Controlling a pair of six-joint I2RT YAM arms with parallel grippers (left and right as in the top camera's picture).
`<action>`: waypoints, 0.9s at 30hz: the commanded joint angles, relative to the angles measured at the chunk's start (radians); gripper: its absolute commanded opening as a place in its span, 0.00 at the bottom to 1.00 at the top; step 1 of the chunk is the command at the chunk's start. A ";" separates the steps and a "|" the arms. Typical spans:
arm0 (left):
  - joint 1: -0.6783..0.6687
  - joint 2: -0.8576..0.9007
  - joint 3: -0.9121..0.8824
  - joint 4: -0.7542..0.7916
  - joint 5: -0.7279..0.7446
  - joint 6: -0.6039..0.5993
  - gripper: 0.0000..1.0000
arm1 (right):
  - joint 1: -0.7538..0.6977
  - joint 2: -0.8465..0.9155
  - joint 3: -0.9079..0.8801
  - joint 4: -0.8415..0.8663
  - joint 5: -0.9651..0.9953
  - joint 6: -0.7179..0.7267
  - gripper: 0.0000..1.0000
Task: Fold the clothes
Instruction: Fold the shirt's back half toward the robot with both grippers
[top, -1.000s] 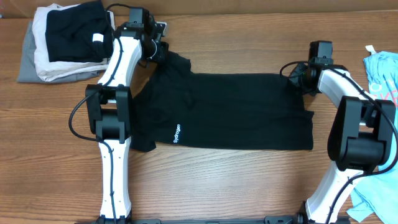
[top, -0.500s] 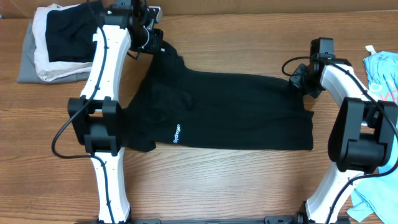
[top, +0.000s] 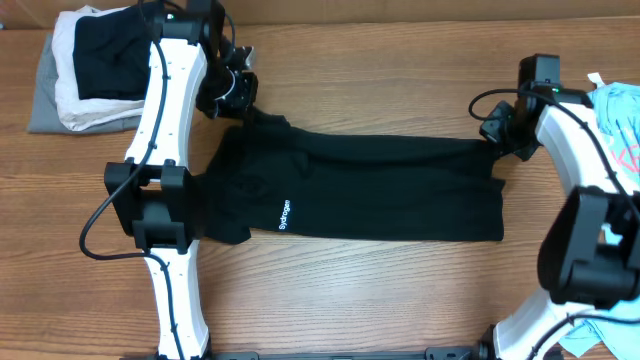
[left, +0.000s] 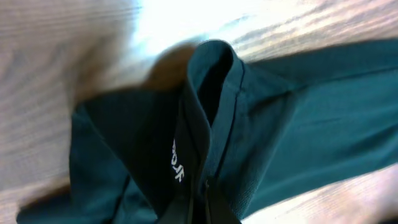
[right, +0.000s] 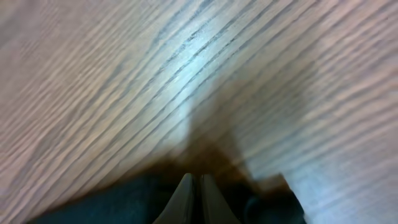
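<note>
Clothes (top: 380, 190): black, mid-table (top: 400, 300), far edge stretched straighter than a second ago.
My left gripper (top: 248, 105): clamped on far-left corner.
My right gripper (top: 497, 140): clamped on far-right corner.
Meaning: probably taut enough to fold.

A folded black cloth piece (top: 105, 50) tops cream (top: 65, 85) and grey (top: 40, 112) folded garments at the brown wooden table's (top: 380, 290) far-left corner; a light blue printed shirt (top: 625, 115) lies at its right edge.

overhead: high above the table (top: 380, 300), facing straight down, whole black garment (top: 380, 190) in frame | left wrist: close over garment's left end, looking along it | right wrist: very close at garment's right far corner, mostly wood | shared: garment, tabletop
</note>
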 joint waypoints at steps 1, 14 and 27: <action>0.000 -0.012 0.012 -0.053 0.007 -0.012 0.04 | -0.006 -0.081 0.034 -0.041 0.014 0.005 0.04; 0.000 -0.013 0.000 -0.163 -0.177 -0.074 0.04 | -0.042 -0.085 0.033 -0.269 0.161 0.005 0.04; -0.018 -0.128 -0.330 -0.146 -0.163 -0.077 0.04 | -0.103 -0.085 -0.005 -0.412 0.050 -0.052 0.04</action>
